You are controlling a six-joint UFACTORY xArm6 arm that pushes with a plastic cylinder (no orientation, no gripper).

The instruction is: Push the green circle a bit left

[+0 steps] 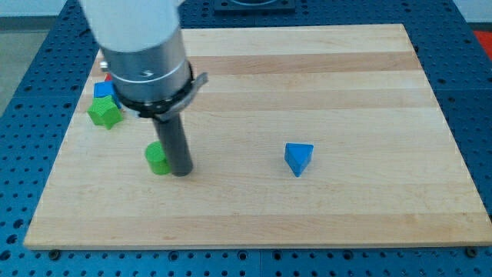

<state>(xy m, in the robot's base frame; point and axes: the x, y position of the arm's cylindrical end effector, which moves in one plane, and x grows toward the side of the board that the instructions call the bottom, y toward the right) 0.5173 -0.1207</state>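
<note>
A: Green circle (pixel 157 158)?
B: Toward the view's lower left of the tabletop (pixel 369 100). My tip (pixel 181 172) stands touching its right side.
A: Any hand, wide or narrow?
B: None; just the rod.
A: Others?
B: Blue triangle (pixel 298 158) well apart, right. Green star-like block (pixel 104 112), blue block (pixel 103 90), a red one (pixel 107 77) mostly hidden, far left edge.

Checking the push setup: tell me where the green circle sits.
The green circle lies at the view's lower left, touching my tip on its right, below the green star.
</note>
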